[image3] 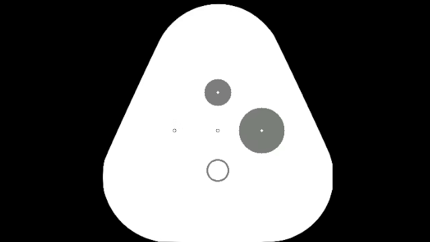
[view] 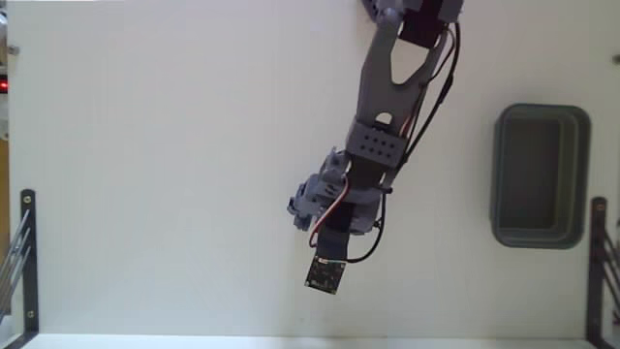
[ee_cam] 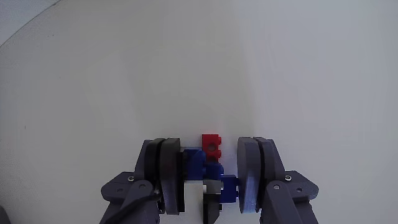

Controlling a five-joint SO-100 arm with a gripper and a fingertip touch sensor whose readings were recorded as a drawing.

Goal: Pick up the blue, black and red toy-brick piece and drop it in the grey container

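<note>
Gripper (ee_cam: 210,177) is closing both jaws against the toy-brick piece (ee_cam: 211,163), its red block poking forward, in the wrist view | arm is reaching over the white table (view: 155,194) | grey container (view: 541,175) is sitting well apart, rightward in the fixed view

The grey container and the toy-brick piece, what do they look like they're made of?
The grey container: likely moulded plastic, matte, judging by its thick rim and rounded corners. The toy-brick piece, between the claw fingers: hard plastic, slightly glossy, in saturated solid colours.
</note>
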